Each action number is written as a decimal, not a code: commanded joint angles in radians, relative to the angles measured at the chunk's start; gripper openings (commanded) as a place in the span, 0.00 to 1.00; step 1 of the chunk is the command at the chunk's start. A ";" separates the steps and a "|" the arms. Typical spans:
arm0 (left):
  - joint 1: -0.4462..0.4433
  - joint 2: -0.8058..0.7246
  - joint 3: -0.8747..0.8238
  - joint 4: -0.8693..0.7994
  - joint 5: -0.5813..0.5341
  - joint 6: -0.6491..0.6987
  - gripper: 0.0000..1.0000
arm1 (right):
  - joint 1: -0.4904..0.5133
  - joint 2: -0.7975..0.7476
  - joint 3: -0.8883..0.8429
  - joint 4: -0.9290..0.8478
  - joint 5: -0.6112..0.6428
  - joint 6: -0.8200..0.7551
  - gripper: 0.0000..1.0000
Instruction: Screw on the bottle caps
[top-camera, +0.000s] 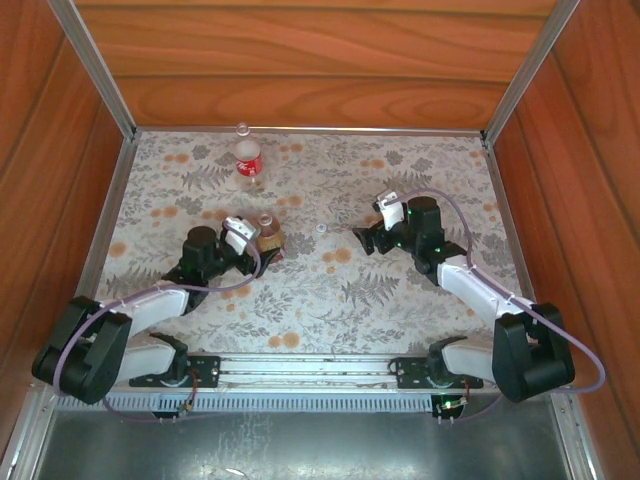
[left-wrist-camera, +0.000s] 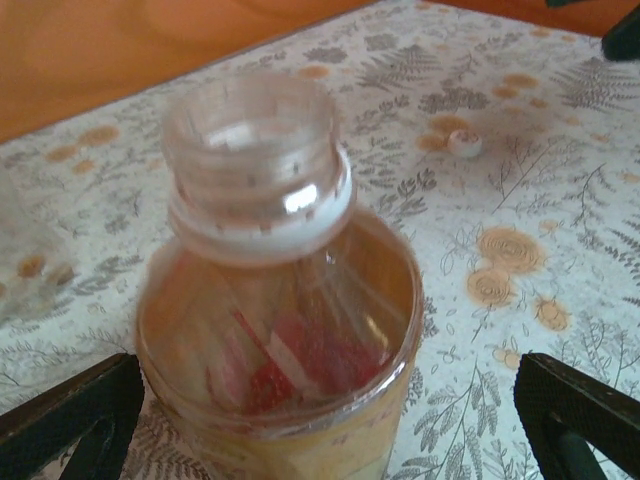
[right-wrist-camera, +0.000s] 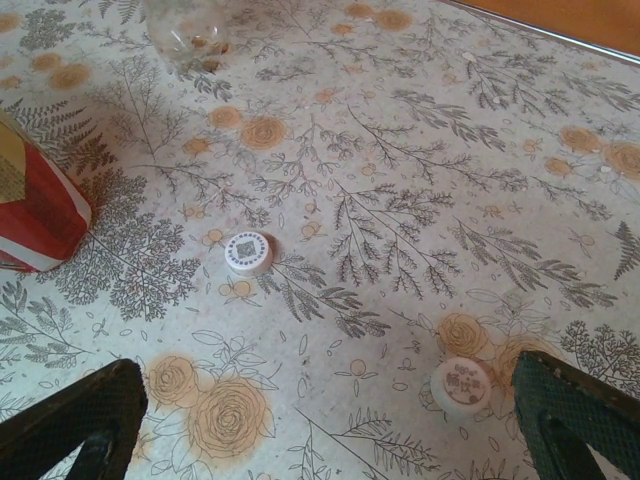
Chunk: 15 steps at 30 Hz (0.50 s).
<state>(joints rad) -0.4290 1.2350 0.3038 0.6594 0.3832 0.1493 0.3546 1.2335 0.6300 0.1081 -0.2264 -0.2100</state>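
Inside the wide-open left gripper (left-wrist-camera: 320, 425) stands the amber bottle (left-wrist-camera: 280, 330), neck bare; near cap (right-wrist-camera: 460, 385) and far cap (right-wrist-camera: 248, 252) lie loose before the right gripper (right-wrist-camera: 320, 420), jaws apart; red-labelled bottle (top-camera: 248, 160) sits farther back; nothing screwed yet.

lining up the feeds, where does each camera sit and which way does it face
top external: above and behind the bases, looking down on the table; left arm and right arm show.
left wrist: on the left arm, facing the uncapped amber bottle between the left fingers.
right wrist: on the right arm, looking down at two caps; right fingers at the bottom corners.
shared: amber bottle, in top and left wrist views.
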 joint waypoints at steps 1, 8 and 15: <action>0.003 0.063 0.000 0.123 0.024 0.003 1.00 | 0.011 0.009 0.026 -0.014 -0.017 -0.010 1.00; 0.009 0.164 0.051 0.161 0.078 0.012 0.87 | 0.012 0.006 0.021 -0.030 -0.008 -0.012 1.00; 0.015 0.204 0.072 0.167 0.096 0.022 0.72 | 0.012 -0.016 0.008 -0.044 0.004 -0.005 1.00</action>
<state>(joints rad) -0.4236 1.4311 0.3546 0.7925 0.4347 0.1593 0.3607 1.2419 0.6334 0.0826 -0.2276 -0.2119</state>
